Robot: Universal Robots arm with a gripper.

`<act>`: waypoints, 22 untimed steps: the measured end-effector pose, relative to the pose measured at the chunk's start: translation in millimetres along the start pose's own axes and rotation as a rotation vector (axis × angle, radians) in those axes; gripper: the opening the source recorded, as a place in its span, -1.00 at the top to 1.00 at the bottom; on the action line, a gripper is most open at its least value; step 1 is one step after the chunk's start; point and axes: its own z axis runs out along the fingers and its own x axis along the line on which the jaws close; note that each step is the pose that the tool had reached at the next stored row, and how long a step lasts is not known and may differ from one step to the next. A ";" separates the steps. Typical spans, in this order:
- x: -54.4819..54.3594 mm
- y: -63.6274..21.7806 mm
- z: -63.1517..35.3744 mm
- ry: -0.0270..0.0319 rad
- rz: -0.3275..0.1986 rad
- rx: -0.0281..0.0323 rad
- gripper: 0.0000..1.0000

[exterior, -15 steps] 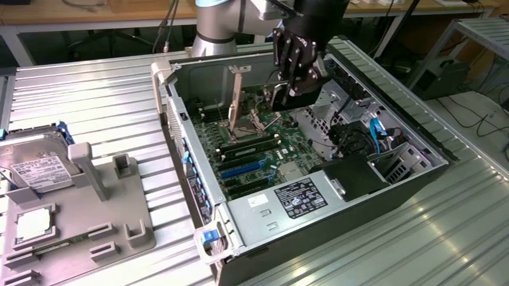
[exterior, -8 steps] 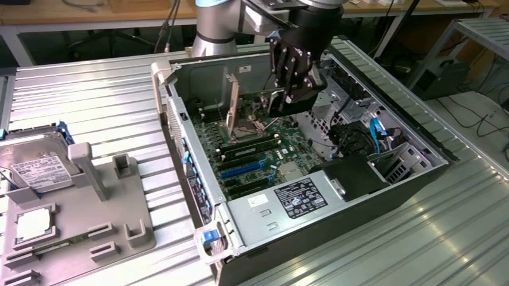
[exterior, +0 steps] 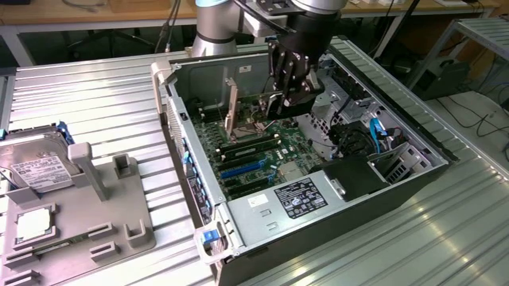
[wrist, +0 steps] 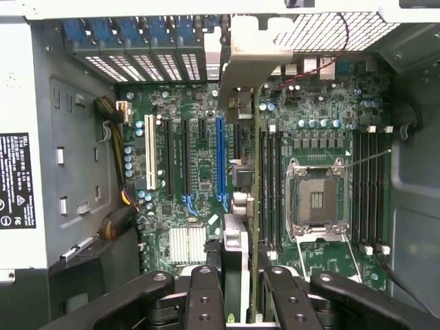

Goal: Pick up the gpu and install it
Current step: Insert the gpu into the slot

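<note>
My gripper reaches down into the open PC case and is shut on the gpu. The card stands on edge over the green motherboard, with its silver end bracket towards the case's rear wall. In the wrist view the gpu is edge-on between my black fingers, and my gripper clamps its top edge. Its bracket is up in the air, clear of the rear slot openings and the blue expansion slot. The card's lower edge is not yet seated in a slot.
Inside the case are the bare CPU socket, memory slots, a power supply and drive cables. On the exterior view's left a grey holder carries a silver hard drive and a square CPU chip.
</note>
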 end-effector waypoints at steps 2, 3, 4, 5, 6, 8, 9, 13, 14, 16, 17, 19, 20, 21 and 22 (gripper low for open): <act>0.0 0.0 0.8 -0.0011 0.000 0.0009 0.44; 0.0 0.0 1.8 -0.0013 -0.001 0.0017 0.44; -0.1 0.0 3.1 -0.0012 -0.004 0.0018 0.44; -0.5 0.0 4.7 -0.0010 -0.011 0.0019 0.44; -1.1 0.4 5.5 -0.0007 -0.017 0.0018 0.44; -2.3 1.0 6.0 -0.0001 -0.029 0.0017 0.44; -2.7 1.3 6.4 0.0001 -0.036 0.0016 0.44; -2.9 1.3 11.1 0.0006 -0.083 0.0014 0.44; -3.0 1.8 12.8 0.0009 -0.086 0.0015 0.44; -4.0 1.9 17.3 0.0009 -0.086 0.0018 0.44; -4.7 2.0 19.9 0.0007 -0.080 0.0018 0.44; -4.9 3.0 24.0 0.0004 -0.066 0.0019 0.44; -5.1 3.8 26.3 0.0004 -0.056 0.0019 0.44; -5.1 4.8 27.6 0.0003 -0.053 0.0020 0.44; -5.1 7.3 29.2 0.0004 -0.052 0.0019 0.44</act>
